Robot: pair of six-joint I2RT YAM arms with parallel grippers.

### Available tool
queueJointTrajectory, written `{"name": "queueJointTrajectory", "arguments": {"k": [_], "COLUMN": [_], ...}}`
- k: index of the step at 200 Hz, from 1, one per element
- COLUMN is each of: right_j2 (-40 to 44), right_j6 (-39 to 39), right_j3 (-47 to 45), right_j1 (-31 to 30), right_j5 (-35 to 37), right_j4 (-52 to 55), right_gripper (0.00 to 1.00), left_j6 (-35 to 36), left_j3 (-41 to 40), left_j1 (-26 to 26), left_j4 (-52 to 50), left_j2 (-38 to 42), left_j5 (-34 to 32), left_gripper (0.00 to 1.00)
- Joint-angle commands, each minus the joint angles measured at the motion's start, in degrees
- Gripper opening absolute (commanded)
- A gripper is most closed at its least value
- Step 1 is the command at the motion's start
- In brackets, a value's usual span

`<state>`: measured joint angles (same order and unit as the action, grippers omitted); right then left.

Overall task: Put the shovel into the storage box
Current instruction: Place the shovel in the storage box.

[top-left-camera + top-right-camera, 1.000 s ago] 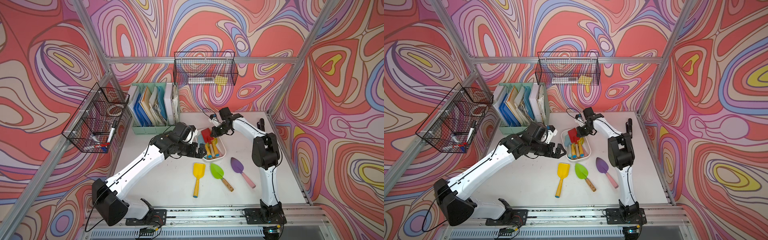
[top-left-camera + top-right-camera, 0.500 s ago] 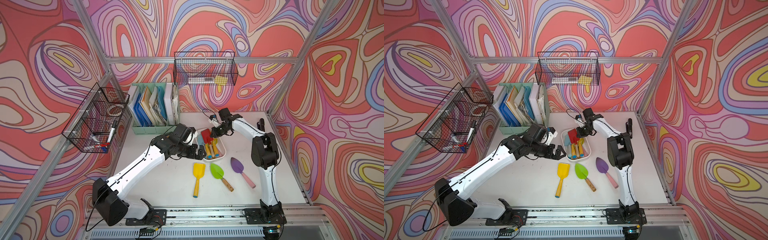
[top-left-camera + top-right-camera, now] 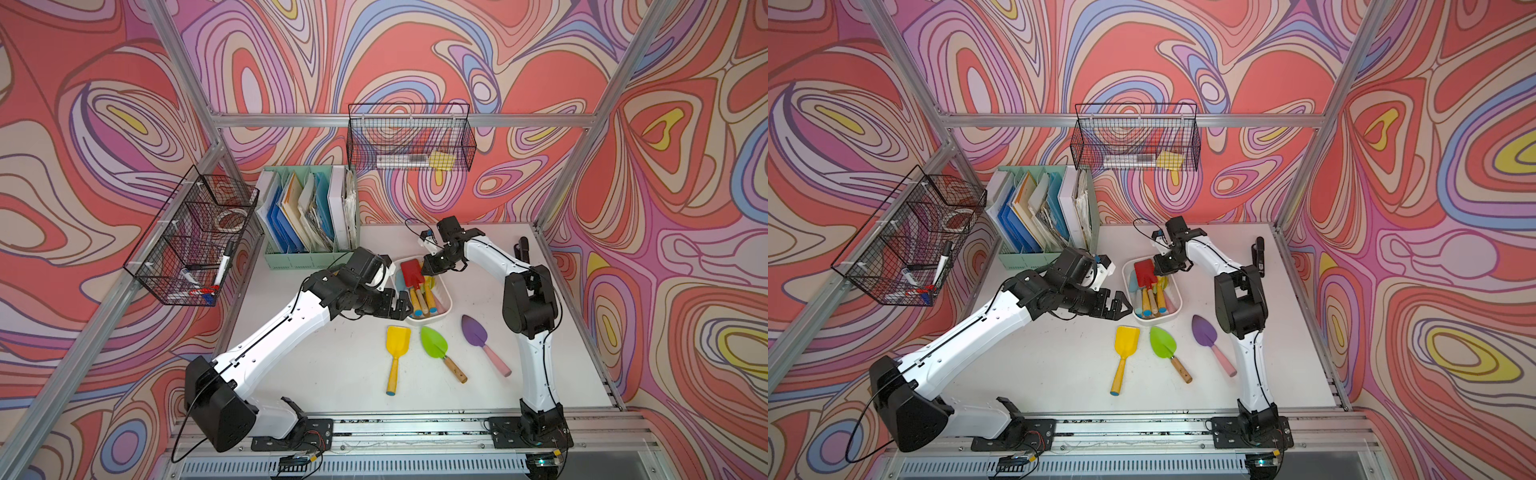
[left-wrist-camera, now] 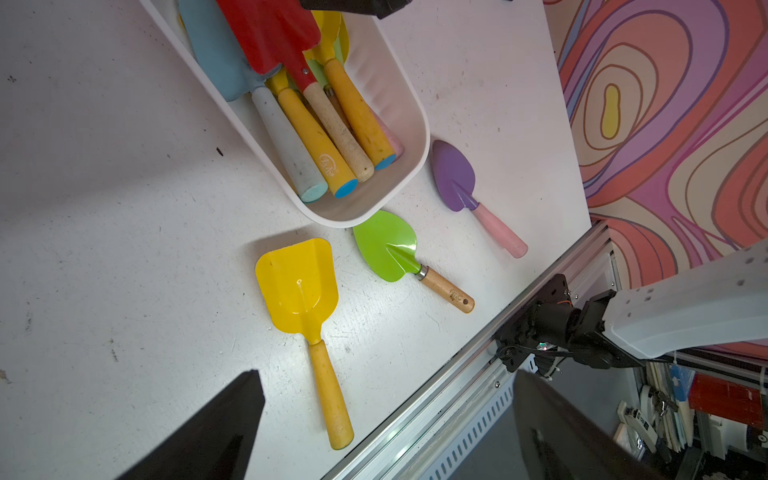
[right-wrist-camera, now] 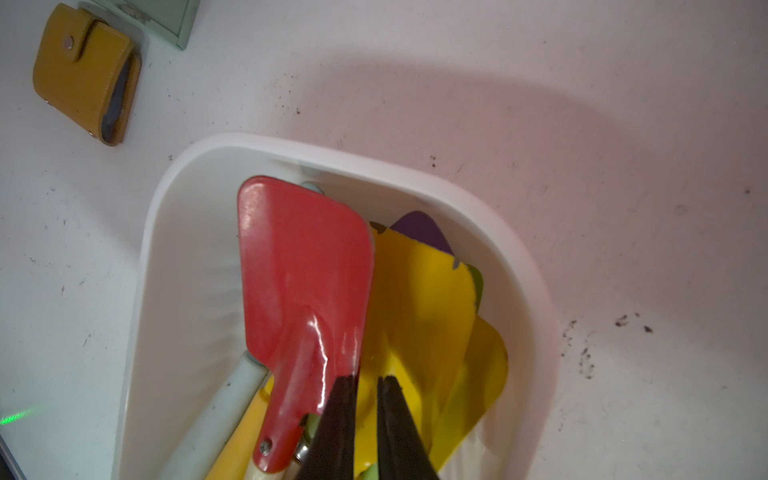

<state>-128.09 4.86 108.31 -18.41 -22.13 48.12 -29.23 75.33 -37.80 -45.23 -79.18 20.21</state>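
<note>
Right wrist: storage box point(image 5: 166, 257) holds red shovel point(image 5: 303, 282); right gripper point(image 5: 368, 384) narrowly parted, empty.

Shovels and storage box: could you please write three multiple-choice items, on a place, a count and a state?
1. Where is the red shovel? A in the storage box; B in the file organizer; C in a wire basket.
2. How many shovels lie on the table? A two; B three; C five.
3. The left gripper is: A open and empty; B shut on a handle; C shut on the box rim.
A, it tops the pile inside; B, yellow shovel, green shovel, purple shovel; A, fingers spread, nothing between.
</note>
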Motion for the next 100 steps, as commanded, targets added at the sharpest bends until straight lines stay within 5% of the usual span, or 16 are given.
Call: {"name": "queueJointTrajectory", "arguments": {"k": [1, 100], "right_j2": [0.3, 8.9], "right_j6": [-0.1, -2.8], "right_j3": [-0.1, -0.3], "right_j1": [0.2, 0.2], "right_j5": [0.7, 3.2], "right_j4": [1.1, 3.2], "right_gripper": [0.14, 0.17], "left_j6": [-0.6, -5.0], "left_j3": [-0.9, -11.0], "left_j1": [-0.1, -1.3], "left_j4": [0.3, -2.8], "left_j2": [0.6, 0.9], "left_j5": [0.8, -1.6], "left_gripper": [0.99, 0.99]}}
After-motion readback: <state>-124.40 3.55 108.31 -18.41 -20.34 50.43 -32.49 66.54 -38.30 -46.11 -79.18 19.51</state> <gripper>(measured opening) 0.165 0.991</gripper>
